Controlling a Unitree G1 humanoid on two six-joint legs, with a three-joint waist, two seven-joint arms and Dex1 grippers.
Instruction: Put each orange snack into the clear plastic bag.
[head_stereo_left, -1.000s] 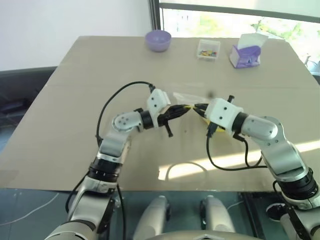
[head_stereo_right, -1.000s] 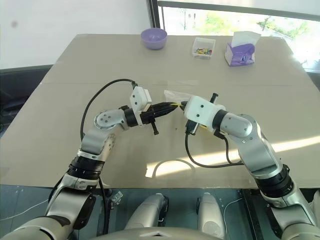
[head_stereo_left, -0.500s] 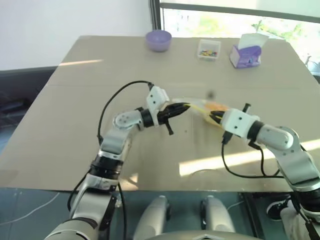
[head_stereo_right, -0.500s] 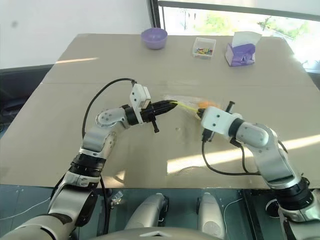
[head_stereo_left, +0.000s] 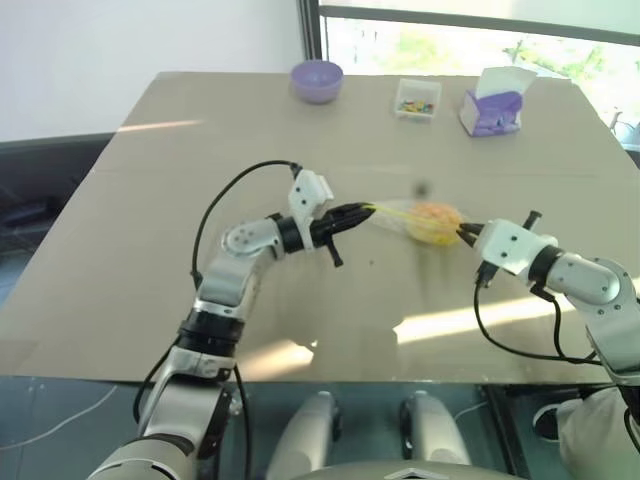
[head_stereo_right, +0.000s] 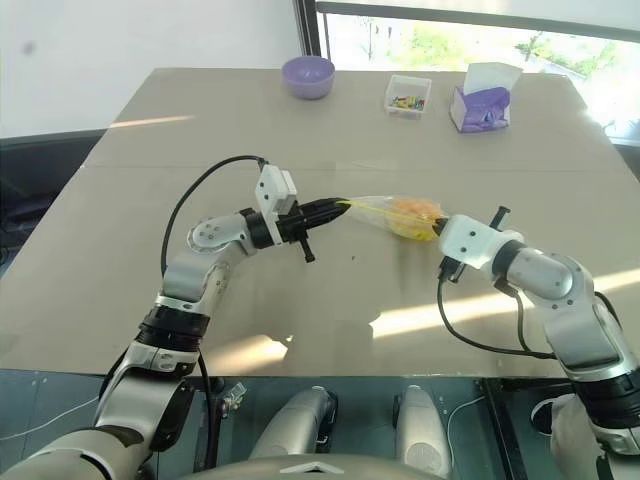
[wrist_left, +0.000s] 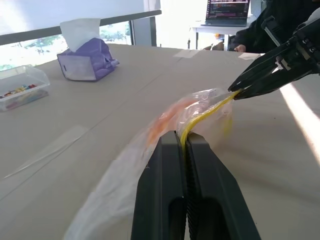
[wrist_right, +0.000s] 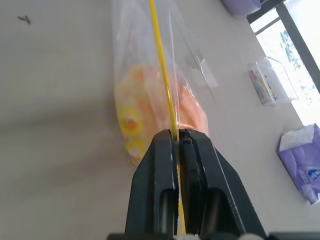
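Tabletop (head_stereo_left: 150, 200): big tan surface carrying everything. Landmark = clear plastic bag (head_stereo_right: 378, 212), held up off the tabletop near its middle, stretched sideways btw both grippers.

Left gripper (head_stereo_left: 362, 210) at the bag's left end, fingers pressed together on the yellow seal strip (wrist_left: 200, 119). Right gripper (head_stereo_right: 430, 228) at the bag's right end, fingers also pinched tight on the same strip, w/ the strip running straight out from btw them in the right wrist view.

Orange snack (head_stereo_left: 434, 222) sits inside the bag, toward its right end, just beside the right gripper; seen thru the crinkly film as an orange-yellow lump (wrist_right: 150, 107).

Beyond the bag, along the far edge of the tabletop & well apart from it: purple-and-white tissue box (head_stereo_left: 492, 108) to the far right, small clear box of colourful bits (head_stereo_left: 417, 100) just left of that, purple bowl (head_stereo_left: 317, 79) further left.
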